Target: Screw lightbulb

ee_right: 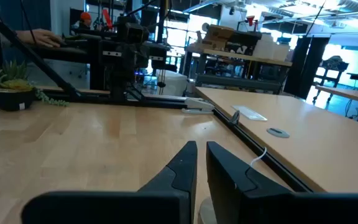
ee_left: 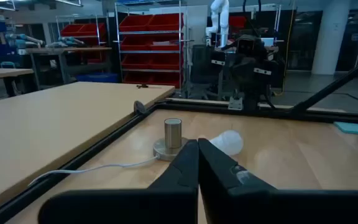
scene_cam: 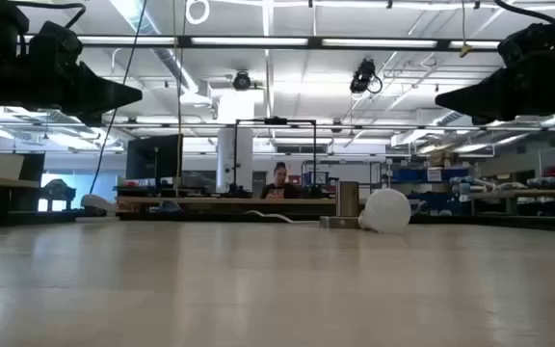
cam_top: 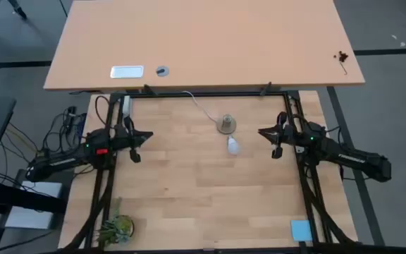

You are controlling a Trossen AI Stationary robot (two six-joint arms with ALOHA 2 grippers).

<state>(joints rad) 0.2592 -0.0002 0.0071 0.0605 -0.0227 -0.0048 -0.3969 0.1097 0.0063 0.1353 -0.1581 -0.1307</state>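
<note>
Left end effector (cam_top: pixel 149 135) closed, lightbulb (cam_top: pixel 233 146) well apart

Honestly nothing readable anywhere here. The white plate (cam_top: pixel 127 71) on the far tabletop looks like it could carry a label, but no letters come through (same from the right wrist view, just a pale slab). The cardboard boxes (ee_right: pixel 229 38) on the shelves behind are blank at this range, and so are the red bins (ee_left: pixel 148 37). No numbers or signs either.
</note>
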